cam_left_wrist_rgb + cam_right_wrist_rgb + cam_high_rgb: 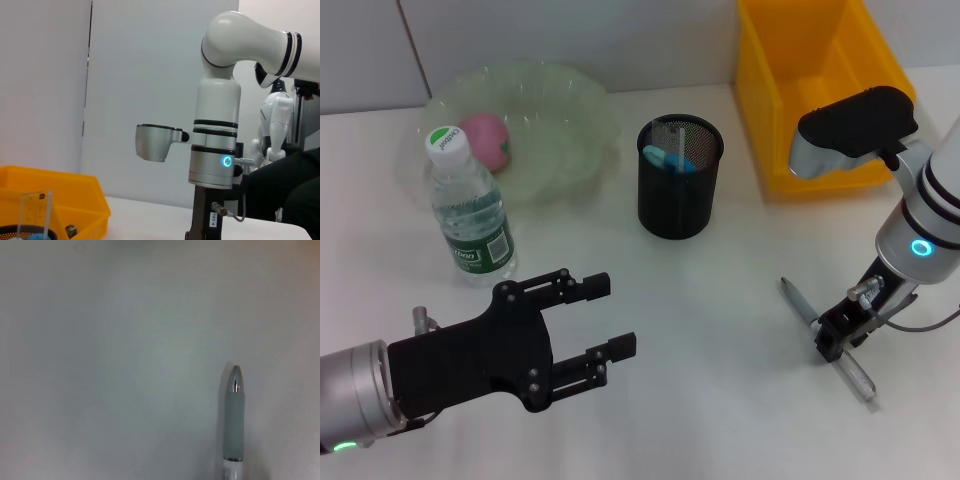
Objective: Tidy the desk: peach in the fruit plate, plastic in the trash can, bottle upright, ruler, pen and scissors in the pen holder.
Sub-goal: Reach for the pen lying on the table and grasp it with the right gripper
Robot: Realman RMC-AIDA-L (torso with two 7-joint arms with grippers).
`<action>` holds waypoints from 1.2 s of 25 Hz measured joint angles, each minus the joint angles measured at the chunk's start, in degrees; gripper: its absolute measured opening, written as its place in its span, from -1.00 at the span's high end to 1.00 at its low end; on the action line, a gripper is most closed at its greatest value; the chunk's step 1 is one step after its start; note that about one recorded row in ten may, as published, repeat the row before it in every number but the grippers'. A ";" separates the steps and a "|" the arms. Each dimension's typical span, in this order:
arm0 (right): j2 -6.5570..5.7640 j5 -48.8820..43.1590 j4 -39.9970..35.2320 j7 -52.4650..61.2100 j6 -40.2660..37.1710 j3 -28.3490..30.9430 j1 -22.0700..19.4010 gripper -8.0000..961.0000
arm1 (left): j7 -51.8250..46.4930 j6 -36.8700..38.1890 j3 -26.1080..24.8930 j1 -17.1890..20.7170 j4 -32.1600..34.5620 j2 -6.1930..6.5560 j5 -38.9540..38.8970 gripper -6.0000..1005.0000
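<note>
The pink peach (488, 140) lies in the translucent green fruit plate (570, 120) at the back left. In front of the plate the clear bottle (470, 212) with a green cap stands upright. The black mesh pen holder (680, 180) holds a clear ruler (35, 210) and blue-handled scissors (678, 160). A grey pen (825, 340) (234, 415) lies flat on the table at the right, and my right gripper (840, 335) is down on its middle. My left gripper (605, 318) hovers open and empty at the front left. The plastic is in the yellow bin.
A yellow bin (760, 100), the trash can, stands at the back right, just behind my right arm (215, 150). Bare white table lies between the pen holder and the pen.
</note>
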 joint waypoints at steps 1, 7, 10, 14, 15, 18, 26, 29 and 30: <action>0.00 0.00 0.04 0.00 0.02 -0.01 0.02 0.23 | 0.00 0.00 0.00 0.00 0.00 0.00 0.00 -0.28; 0.00 0.00 0.41 -0.07 0.09 -0.05 0.19 0.25 | 0.00 -0.01 -0.01 0.00 -0.01 0.00 0.00 -0.28; 0.00 -0.12 0.85 -0.09 0.14 -0.87 0.45 0.29 | 0.00 -0.08 0.00 0.00 -0.01 0.00 0.00 -0.28; 0.01 -0.23 0.48 0.10 0.26 -2.64 0.65 0.35 | 0.00 -0.01 0.00 0.00 -0.01 0.00 0.00 -0.28; 0.04 -0.25 -0.49 0.17 0.22 -2.76 0.62 0.36 | 0.00 -0.01 0.00 0.00 -0.01 0.00 0.00 -0.28; 0.06 -0.23 -1.06 -0.01 -0.17 -2.76 0.52 0.41 | 0.00 0.10 0.00 0.00 -0.01 0.00 0.00 -0.28; -0.01 -0.06 -1.00 -0.26 -0.34 -3.09 0.34 0.49 | 0.00 0.00 -0.35 0.00 -0.01 -0.09 1.06 -0.28; -0.01 -0.19 -0.98 -0.27 -0.37 -3.43 0.23 0.53 | 0.00 0.00 -0.46 -0.07 -0.01 -0.13 1.36 -0.28; -0.01 -0.24 -0.94 -0.28 -0.35 -3.45 0.21 0.54 | 0.00 0.00 -0.46 -0.11 -0.01 -0.14 1.36 -0.28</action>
